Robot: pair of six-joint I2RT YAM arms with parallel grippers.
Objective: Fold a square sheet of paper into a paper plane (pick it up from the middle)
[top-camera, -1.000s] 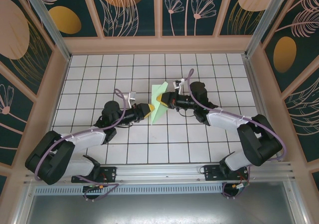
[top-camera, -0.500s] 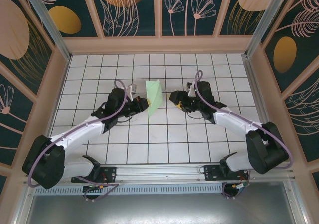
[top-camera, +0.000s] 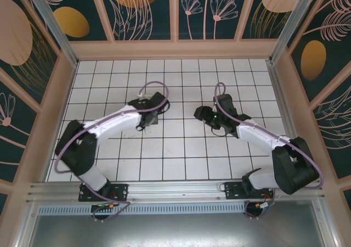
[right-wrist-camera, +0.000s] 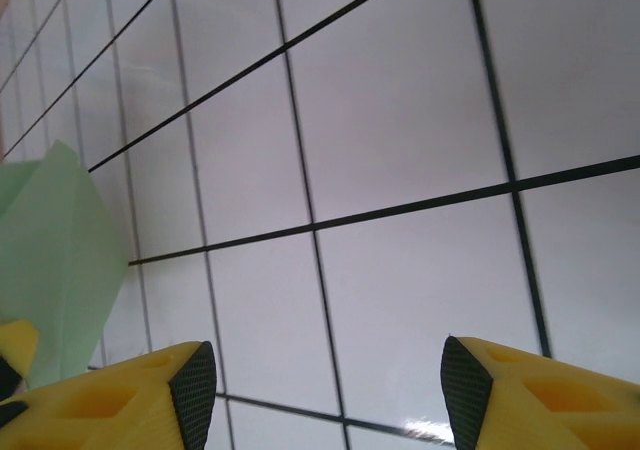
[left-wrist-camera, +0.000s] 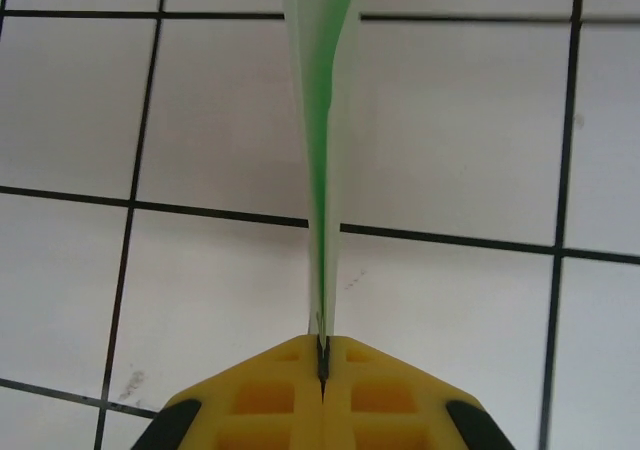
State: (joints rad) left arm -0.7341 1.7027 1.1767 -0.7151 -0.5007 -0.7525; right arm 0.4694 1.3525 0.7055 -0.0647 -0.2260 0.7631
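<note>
The pale mint-green paper plane (left-wrist-camera: 320, 120) is folded flat and seen edge-on in the left wrist view, rising from the fingertips over the white tiles. My left gripper (left-wrist-camera: 322, 355) is shut on its lower edge. From above, the left wrist (top-camera: 147, 119) is turned down over the table's middle and covers the paper. My right gripper (right-wrist-camera: 325, 390) is open with only bare tile between its fingers. It sits to the right of the left one (top-camera: 198, 113), apart from the paper. A broad face of the paper (right-wrist-camera: 55, 260) shows at the left edge of the right wrist view.
The white gridded table (top-camera: 175, 159) is ringed by a low wooden wall (top-camera: 175, 49) with patterned panels behind. The aluminium rail (top-camera: 175, 192) with both arm bases runs along the near edge.
The right gripper has opened, let go of the paper and drawn back to the right. The left arm has carried the paper away and turned its wrist downward, so the paper is covered from above.
</note>
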